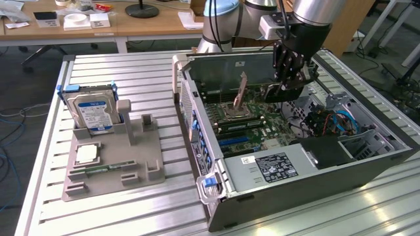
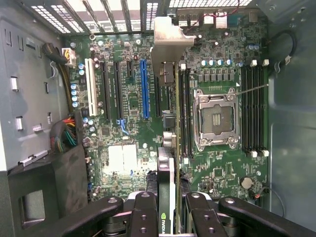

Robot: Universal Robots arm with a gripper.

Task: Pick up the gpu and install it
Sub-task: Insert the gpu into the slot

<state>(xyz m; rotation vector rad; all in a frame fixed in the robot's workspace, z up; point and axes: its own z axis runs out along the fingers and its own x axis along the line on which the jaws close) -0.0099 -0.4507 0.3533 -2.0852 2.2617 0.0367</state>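
Gpu (image 2: 168, 165) is pinched edge-on between the fingers of my gripper (image 2: 170, 207), inside the open case (image 1: 367, 162) over the motherboard (image 2: 123, 123), blue slot (image 2: 144, 89) one side, cpu socket (image 2: 216, 121) the other; in the exterior view, hard drive (image 1: 92, 110) sits at 9 o'clock of the case

Silver arm (image 1: 315, 11), black linked fingers (image 2: 143, 217), seemingly a white wrist box (image 1: 270, 27)

Bright even light, glare on table (image 1: 367, 211) (foreground slats), soft shadows.
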